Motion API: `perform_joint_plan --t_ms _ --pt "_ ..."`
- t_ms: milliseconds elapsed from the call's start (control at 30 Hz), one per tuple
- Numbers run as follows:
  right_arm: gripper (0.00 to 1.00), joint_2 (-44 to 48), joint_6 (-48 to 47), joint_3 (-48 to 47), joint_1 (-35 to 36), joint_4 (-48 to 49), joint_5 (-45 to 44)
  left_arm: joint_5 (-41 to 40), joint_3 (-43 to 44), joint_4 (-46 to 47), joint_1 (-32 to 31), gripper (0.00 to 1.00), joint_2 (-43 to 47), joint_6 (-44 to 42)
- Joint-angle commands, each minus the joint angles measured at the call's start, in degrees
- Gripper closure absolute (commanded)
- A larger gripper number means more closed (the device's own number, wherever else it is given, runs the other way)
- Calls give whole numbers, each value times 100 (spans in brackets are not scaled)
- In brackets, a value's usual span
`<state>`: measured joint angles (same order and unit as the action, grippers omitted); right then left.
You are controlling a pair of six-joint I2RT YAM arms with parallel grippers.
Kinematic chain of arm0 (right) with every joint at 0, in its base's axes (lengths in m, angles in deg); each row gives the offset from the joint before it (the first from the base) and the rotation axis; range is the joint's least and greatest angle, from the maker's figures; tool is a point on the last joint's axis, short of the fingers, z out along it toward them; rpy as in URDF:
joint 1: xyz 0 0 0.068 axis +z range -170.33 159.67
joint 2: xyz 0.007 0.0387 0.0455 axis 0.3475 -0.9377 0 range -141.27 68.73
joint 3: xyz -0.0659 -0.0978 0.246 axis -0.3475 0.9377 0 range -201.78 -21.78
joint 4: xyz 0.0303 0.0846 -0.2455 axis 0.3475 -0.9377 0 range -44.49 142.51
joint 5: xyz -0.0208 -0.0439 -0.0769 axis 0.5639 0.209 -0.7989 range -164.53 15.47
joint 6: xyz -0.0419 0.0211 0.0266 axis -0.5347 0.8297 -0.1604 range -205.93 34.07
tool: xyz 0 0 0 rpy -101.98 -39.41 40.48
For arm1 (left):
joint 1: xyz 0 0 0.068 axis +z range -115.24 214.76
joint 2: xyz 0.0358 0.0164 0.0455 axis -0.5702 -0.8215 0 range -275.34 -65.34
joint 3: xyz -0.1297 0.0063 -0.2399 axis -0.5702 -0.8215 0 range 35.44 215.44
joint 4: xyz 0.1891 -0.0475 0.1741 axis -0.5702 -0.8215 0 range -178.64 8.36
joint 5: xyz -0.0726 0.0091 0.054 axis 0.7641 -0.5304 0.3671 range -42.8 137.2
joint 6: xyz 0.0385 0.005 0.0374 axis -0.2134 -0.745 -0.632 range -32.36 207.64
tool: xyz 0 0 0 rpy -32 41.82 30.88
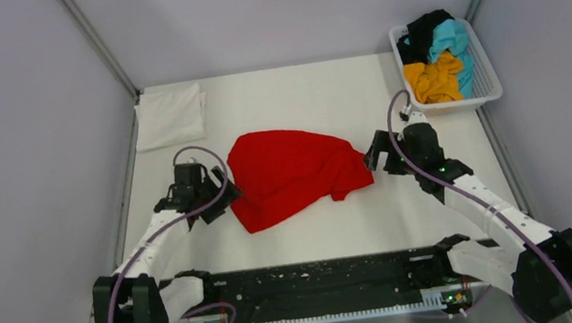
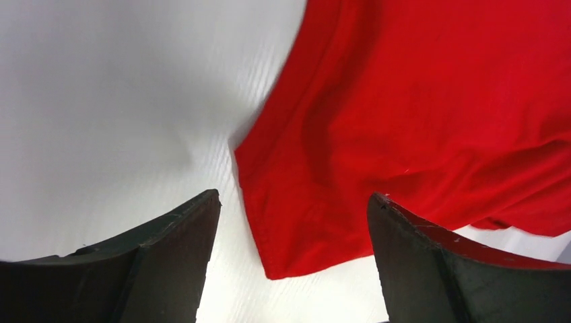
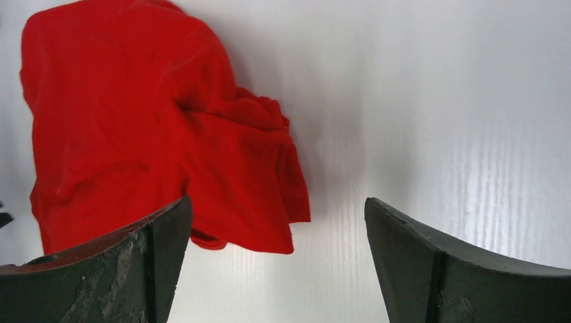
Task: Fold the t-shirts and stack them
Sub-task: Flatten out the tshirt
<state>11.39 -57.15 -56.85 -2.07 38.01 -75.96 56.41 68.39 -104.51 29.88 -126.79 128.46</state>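
A bright red t-shirt (image 1: 288, 173) lies crumpled in the middle of the white table; it also shows in the left wrist view (image 2: 417, 114) and the right wrist view (image 3: 155, 134). My left gripper (image 1: 217, 199) is open and empty at the shirt's left edge; a corner of the cloth lies between its fingers (image 2: 168, 269) without touching them. My right gripper (image 1: 374, 155) is open and empty at the shirt's right edge. A folded white t-shirt (image 1: 170, 115) lies at the back left. Orange-yellow (image 1: 433, 80), turquoise (image 1: 453, 44) and black (image 1: 422, 33) t-shirts sit bunched in the basket.
The white mesh basket (image 1: 488, 87) stands at the back right corner. Grey walls close in the table on three sides. A black rail (image 1: 314, 286) with both arm bases runs along the near edge.
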Motion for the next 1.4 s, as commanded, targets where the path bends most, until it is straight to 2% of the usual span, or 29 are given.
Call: perform_joint_plan --t_ms 0,133,300,367,400,433,467,500,567,633,700,800,967,1133,1367 --pt "4 -17 -69 159 121 1050 837 -138 -265 242 -470 17 -391 186" --pt "6 -439 -205 102 191 1327 858 -27 -698 781 -573 22 -515 372" --pt "7 -981 -367 36 343 1681 856 -48 -690 1099 -674 30 -975 415" --pt "9 -1159 -375 34 391 1759 863 63 -641 1264 -724 40 -1222 403" --pt "11 -1218 -371 42 411 1778 863 127 -626 1357 -751 48 -1336 404" --pt "13 -1281 -362 54 423 1819 875 206 -611 1473 -773 63 -1435 396" --pt "16 -1309 -376 87 440 1883 912 244 -588 1573 -784 84 -1523 392" --pt "21 -1346 -385 123 460 1957 961 258 -532 1634 -786 100 -1582 384" --pt "44 -1402 -433 129 480 2059 1051 238 -332 1605 -788 100 -1631 317" --pt "76 -1401 -445 54 477 2008 1027 240 -109 1517 -795 100 -1495 270" --pt "89 -1303 -480 -80 483 1870 974 179 39 1479 -803 100 -1129 260" --pt "100 -970 -568 -408 492 1619 878 -117 422 1225 -803 100 -358 189" --pt "100 -227 -758 -1272 493 978 584 -1033 1449 391 -812 100 996 -141" --pt "100 374 -910 -2339 489 447 550 -1698 2394 166 -808 100 1971 -446" --pt "100 798 -1046 -3626 494 -6 855 -1758 3674 80 -811 100 2351 -933"
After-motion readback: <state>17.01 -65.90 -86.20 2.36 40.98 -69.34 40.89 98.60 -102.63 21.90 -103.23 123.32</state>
